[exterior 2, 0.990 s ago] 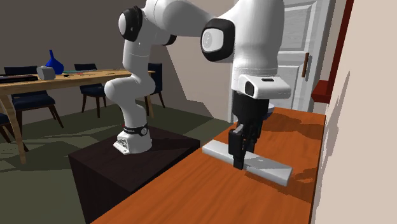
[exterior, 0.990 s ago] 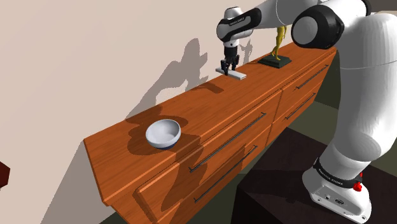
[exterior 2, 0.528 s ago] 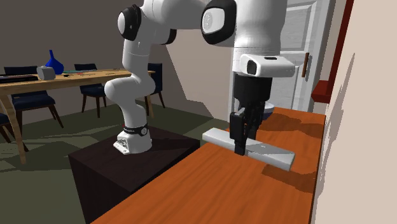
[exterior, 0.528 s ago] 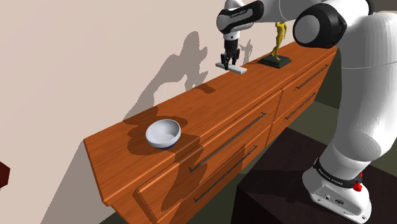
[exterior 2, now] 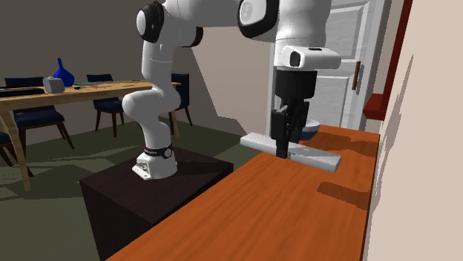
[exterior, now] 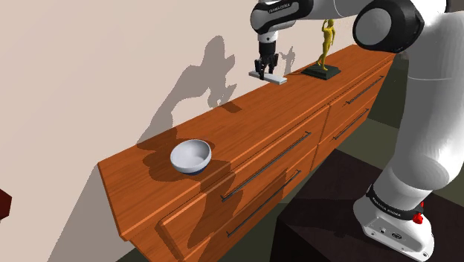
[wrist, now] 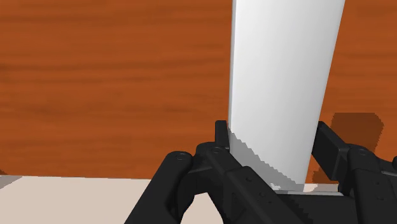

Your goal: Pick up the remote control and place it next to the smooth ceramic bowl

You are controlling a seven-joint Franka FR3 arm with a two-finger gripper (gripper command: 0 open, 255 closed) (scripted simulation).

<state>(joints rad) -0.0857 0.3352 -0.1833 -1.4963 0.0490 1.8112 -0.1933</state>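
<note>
A long wooden dresser (exterior: 245, 123) with metal drawer handles stands against a plain beige wall (exterior: 97, 67). The black gripper (exterior: 265, 72) is clamped across the middle of the remote control (exterior: 278, 80), a flat pale grey slab. It holds the remote level in the air just above the dresser top, near the far end, and a shadow lies on the wood beneath it. In the wrist view the two fingers (wrist: 221, 137) press against the remote's long edges. A white bowl (exterior: 191, 156) sits upright on the dresser top, well apart from the remote, toward the shoulder view's left. A yellow figurine (exterior: 325, 43) on a dark base stands near the remote on its other side. The arm rises from a dark stand (exterior 2: 148, 196) on a dull green floor (exterior 2: 81, 152). Behind it are a white panelled door (exterior 2: 356, 52) and a wooden dining table (exterior 2: 52, 95) with dark blue chairs (exterior 2: 110, 100) and a blue vase (exterior 2: 63, 72).
</note>
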